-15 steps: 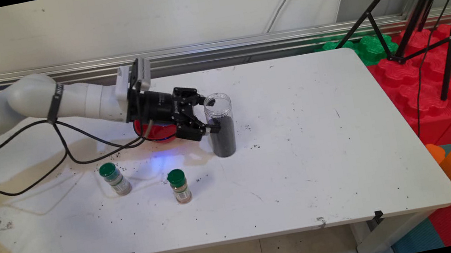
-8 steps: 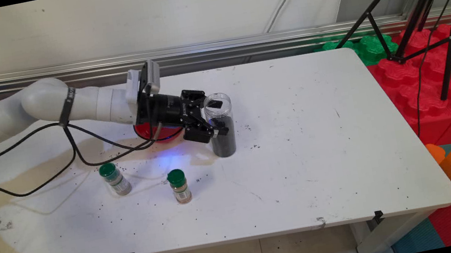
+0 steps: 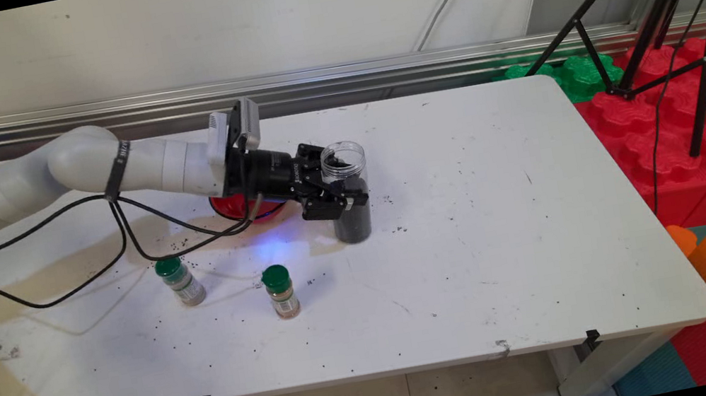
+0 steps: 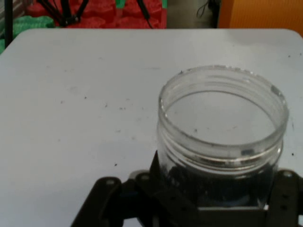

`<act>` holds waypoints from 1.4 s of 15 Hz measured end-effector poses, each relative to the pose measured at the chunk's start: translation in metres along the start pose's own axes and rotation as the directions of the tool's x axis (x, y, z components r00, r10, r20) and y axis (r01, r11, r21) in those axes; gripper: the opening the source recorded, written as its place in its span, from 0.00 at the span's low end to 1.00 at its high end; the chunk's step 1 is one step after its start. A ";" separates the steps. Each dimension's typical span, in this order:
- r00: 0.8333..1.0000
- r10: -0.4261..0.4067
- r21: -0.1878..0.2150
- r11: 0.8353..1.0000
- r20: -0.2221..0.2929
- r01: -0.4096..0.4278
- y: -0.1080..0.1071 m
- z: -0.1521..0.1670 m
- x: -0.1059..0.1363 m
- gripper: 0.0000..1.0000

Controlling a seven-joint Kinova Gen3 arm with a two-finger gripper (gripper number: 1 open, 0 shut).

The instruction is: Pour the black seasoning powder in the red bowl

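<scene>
My end effector (image 3: 344, 194) reached in from the left, lying nearly level over the bench (image 3: 488, 233), and its two fingers sat on either side of the clear jar (image 3: 348, 192). In the hand view the jar (image 4: 222, 137) filled the space directly ahead, with the black linkage rising on both flanks of its lower body. The fingers looked drawn in against the jar wall, so I judged them clamped on it about the middle of its height, at the level where the dark grains (image 3: 353, 223) inside begin.

The jar stood upright near the middle of the bench, its long axis vertical, its mouth open and lidless, its lower part filled with the dark grains. My approach ran crosswise to that axis, from the jar's left side. I could not tell whether its base rested on the bench or had just cleared it.

Behind my wrist, to the jar's left, lay a red dish (image 3: 238, 208), mostly hidden by the arm. Nearer and to the left stood two small spice bottles with green caps, one (image 3: 180, 281) farther left and one (image 3: 281, 292) closer to the jar, both well apart from my fingers. Dark specks lay scattered over the bench around them.
</scene>
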 end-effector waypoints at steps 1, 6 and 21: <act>1.000 0.000 0.000 1.000 -0.001 0.000 0.000 0.001 0.000 0.00; 1.000 -0.002 0.003 1.000 -0.003 0.002 -0.003 0.003 -0.001 0.00; 0.998 -0.039 0.042 0.998 -0.043 0.041 -0.025 -0.026 0.037 0.00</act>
